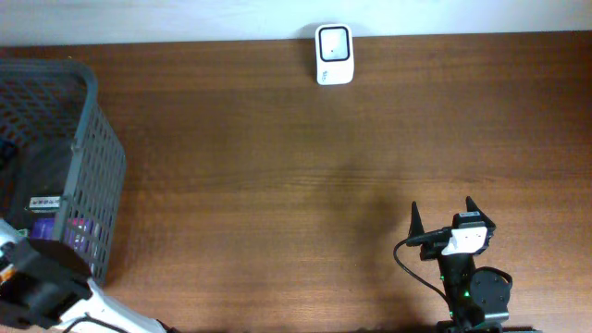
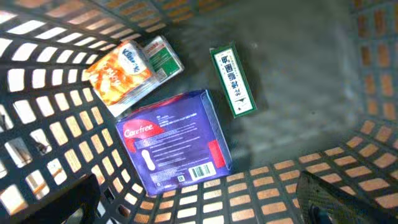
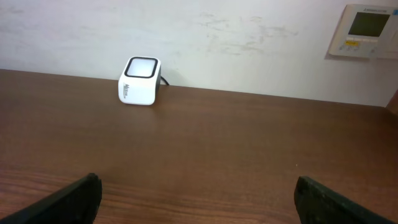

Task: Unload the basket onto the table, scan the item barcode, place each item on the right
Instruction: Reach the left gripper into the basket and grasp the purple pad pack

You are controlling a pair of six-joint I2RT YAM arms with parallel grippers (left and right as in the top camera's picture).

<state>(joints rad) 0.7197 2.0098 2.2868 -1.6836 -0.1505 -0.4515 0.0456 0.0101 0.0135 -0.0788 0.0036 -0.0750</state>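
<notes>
Light: I see soft, even light across the table (image 1: 277, 166).
Basket (image 2: 37, 124) interior: dim, near mesh blurred.
Glare: scanner (image 3: 140, 81) window washed white.

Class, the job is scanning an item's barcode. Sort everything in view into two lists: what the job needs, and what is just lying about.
Job: scanner; basket; purple pack, its barcode showing; tissue pack; green box. Any of the three could be the item.
Lying about: wall panel; table.
</notes>
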